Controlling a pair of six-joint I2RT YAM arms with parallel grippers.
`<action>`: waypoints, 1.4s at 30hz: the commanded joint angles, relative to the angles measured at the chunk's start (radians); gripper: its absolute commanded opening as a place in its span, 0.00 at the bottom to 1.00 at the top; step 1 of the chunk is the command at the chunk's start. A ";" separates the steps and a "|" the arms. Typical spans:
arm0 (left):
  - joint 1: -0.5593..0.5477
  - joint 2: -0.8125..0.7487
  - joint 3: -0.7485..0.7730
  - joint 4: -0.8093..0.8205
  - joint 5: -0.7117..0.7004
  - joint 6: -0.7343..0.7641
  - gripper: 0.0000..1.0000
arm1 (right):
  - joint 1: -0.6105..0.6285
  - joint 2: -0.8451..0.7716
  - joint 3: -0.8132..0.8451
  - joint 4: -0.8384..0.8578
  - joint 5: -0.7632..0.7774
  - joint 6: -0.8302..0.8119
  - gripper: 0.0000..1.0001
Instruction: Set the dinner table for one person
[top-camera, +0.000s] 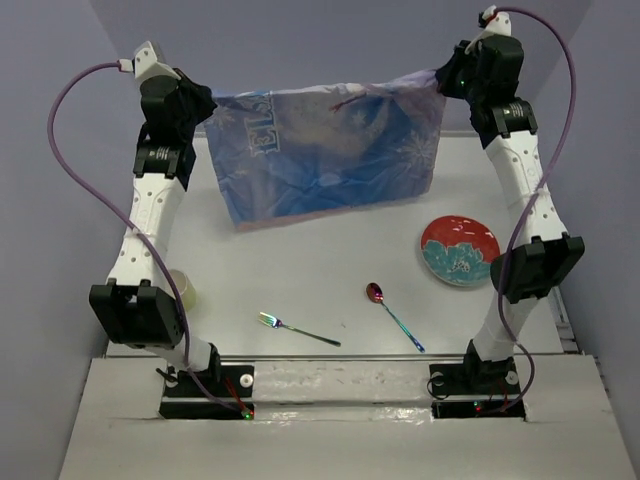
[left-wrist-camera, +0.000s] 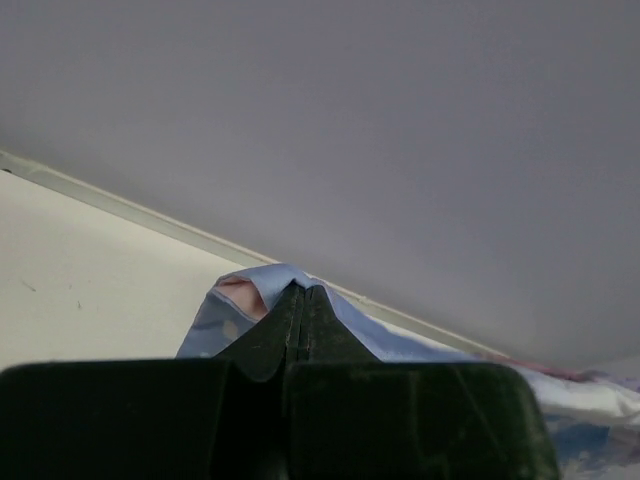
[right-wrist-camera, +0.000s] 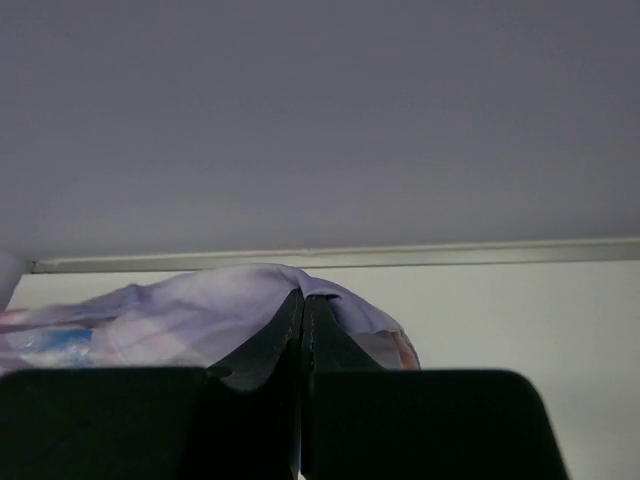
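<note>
Both arms rear up high and reach toward the far side. The left gripper (top-camera: 210, 104) is pinched tight on one top corner of the mat (top-camera: 330, 150) and the right gripper (top-camera: 441, 83) is clamped on the other, so the blue mat hangs stretched between them over the far half of the white counter (top-camera: 300, 275). The counter lies well below both grippers, carrying a plate (top-camera: 460, 250), spoon (top-camera: 392, 315), fork (top-camera: 297, 329) and cup (top-camera: 186, 291).

one dinner table (top-camera: 330, 275), one blue placemat (top-camera: 330, 155), one red plate (top-camera: 459, 250), one spoon (top-camera: 393, 315), one fork (top-camera: 297, 329), one pale cup (top-camera: 186, 292). two robot arms: the left arm (top-camera: 150, 215) and the right arm (top-camera: 525, 190). two purple cables: the left cable (top-camera: 52, 140) and the right cable (top-camera: 577, 95).
</note>
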 joint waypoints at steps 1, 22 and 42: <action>0.032 -0.005 0.120 -0.014 0.088 0.014 0.00 | -0.011 0.007 0.241 -0.075 -0.039 -0.048 0.00; 0.038 -0.265 -1.050 0.472 0.106 -0.188 0.00 | -0.011 -0.291 -1.116 0.451 -0.211 0.181 0.00; 0.041 -0.461 -1.360 0.442 0.054 -0.145 0.00 | -0.001 -0.556 -1.609 0.481 -0.156 0.308 0.00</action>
